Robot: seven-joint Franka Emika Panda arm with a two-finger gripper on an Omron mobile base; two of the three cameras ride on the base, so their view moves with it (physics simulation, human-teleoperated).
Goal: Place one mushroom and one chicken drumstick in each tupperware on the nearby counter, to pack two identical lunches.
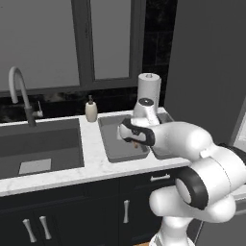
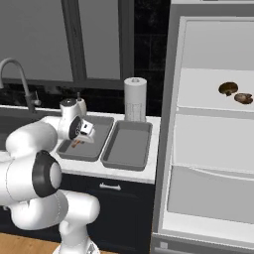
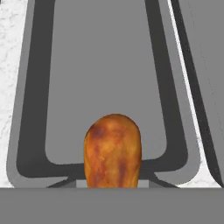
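Note:
My gripper hangs low over the left grey tupperware, shut on a browned chicken drumstick. The hand view looks down past the drumstick at that tupperware's bare floor, and the fingertips show on either side of the meat. From the right base view, the gripper and a sliver of the drumstick sit above the left tupperware. The second tupperware lies just to its right. Two brown mushrooms rest on a shelf of the open fridge.
The white counter holds a dark sink with a curved faucet, a soap dispenser and a paper towel roll behind the containers. The open fridge stands at the counter's right end.

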